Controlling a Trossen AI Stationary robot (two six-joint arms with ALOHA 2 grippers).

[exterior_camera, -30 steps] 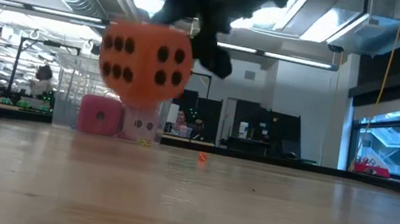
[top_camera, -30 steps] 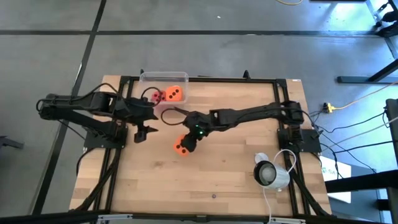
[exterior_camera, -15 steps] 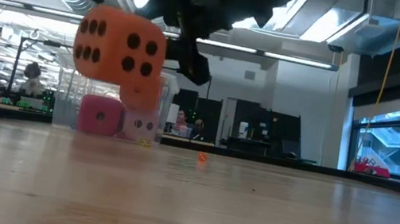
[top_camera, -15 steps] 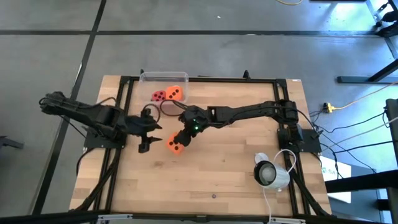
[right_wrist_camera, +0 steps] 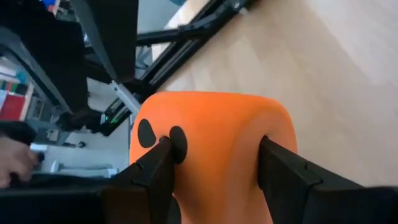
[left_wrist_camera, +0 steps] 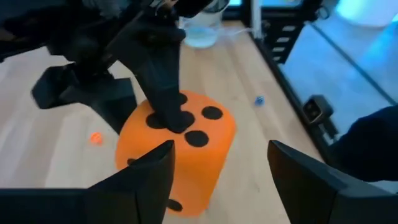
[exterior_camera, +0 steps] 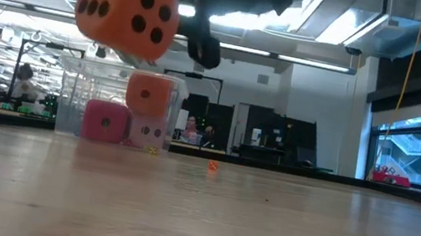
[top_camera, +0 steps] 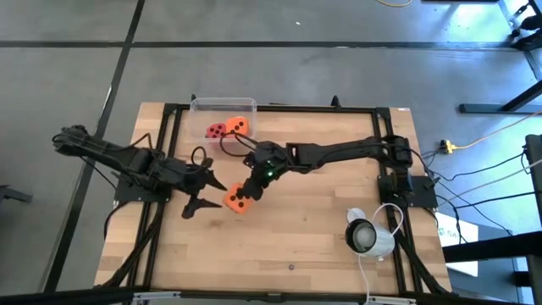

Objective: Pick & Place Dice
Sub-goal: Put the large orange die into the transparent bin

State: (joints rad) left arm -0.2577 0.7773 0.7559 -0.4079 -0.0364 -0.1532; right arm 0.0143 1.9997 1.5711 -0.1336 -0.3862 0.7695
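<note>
High view: your right gripper (top_camera: pixel 240 200) has its jaws clenched on an orange die (top_camera: pixel 236 201), held in the air over the worktop (top_camera: pixel 322 246) near its left-centre. Your left gripper (top_camera: pixel 196 193) sits just beside it on the left, jaws spread, pointed at the die. Left wrist view confirms the die (left_wrist_camera: pixel 177 149) lies ahead but off to the left, partly behind the left-hand finger, the right arm's finger pressed on its top face. A cube, so no long axis. Looks like a handover; the left is the nearer free gripper. The clear bin (top_camera: pixel 222 106) with the other dice (top_camera: pixel 229 129) sits at the worktop's far edge, well apart.
</note>
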